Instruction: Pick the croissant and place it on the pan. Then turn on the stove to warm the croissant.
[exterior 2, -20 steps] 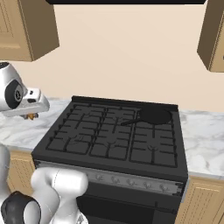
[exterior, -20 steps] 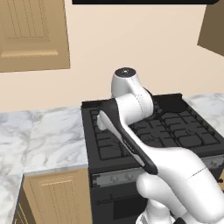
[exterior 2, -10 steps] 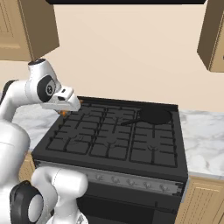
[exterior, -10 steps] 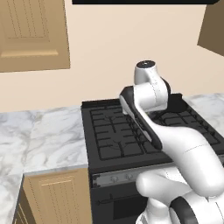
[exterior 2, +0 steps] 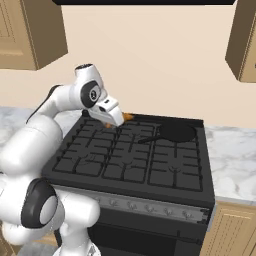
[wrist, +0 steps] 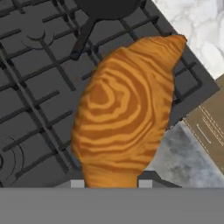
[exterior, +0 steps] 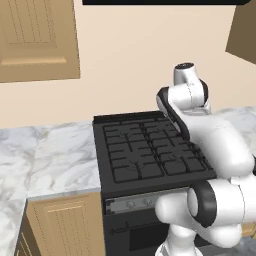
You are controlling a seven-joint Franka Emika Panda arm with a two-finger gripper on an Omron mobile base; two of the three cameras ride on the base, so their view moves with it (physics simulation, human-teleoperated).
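Because the croissant [wrist: 127, 113] has to reach the pan [exterior 2: 176, 132], I keep the gripper [exterior 2: 120, 120] clamped on it above the stove [exterior 2: 130, 160] grates, the pan lying ahead beyond the jaws.

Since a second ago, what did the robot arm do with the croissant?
The arm swung from the counter left of the stove out over its back grates, carrying the croissant toward the pan. The gripper stayed shut on the croissant the whole way. The pan kept its place at the stove's back right, and the base did not drive.
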